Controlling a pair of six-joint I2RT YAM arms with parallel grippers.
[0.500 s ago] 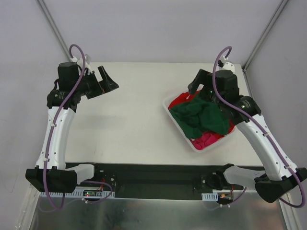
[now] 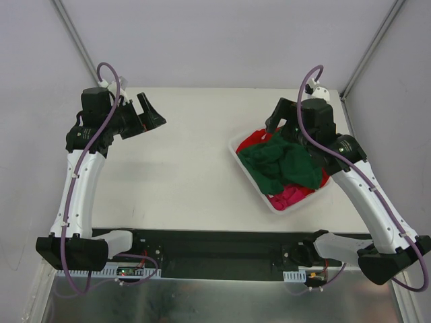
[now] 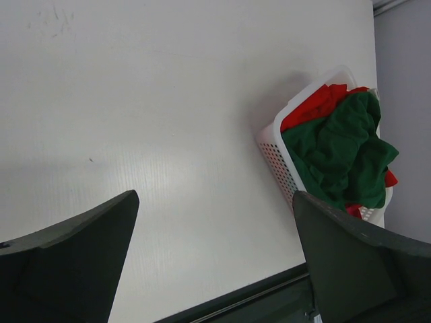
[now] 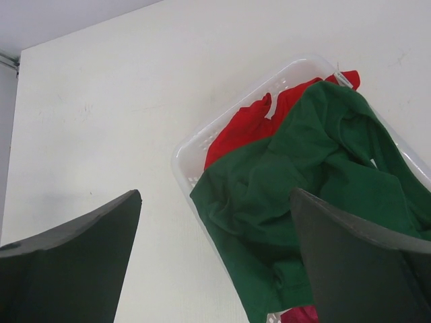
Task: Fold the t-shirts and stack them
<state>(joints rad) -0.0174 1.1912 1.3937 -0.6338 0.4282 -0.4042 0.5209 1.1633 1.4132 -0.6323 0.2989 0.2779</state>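
Very little has moved in the last half second: the right gripper [image 2: 277,124] has edged slightly to the right, while the left gripper [image 2: 153,111] and the clothes lie as before. The right gripper's fingers are spread wide with nothing between them. It hangs over the far left corner of the white mesh basket [image 2: 246,173]. In its wrist view the dark green t-shirt [image 2: 279,165] lies directly beneath and ahead of the fingers, crumpled on top of the heap and spilling over the basket's rim. The red t-shirt [image 2: 252,139] pokes out from under the green one, just below the fingertips. The pink t-shirt [image 2: 289,195] shows at the basket end farthest from this gripper, toward the arm's base, mostly buried. From these views it is hard to say how far above the cloth the fingers hang, though they seem clear of it. The left gripper is likewise spread wide and holds nothing. It hovers over bare table, with the basket and all three shirts well apart from it, off beyond its right finger.
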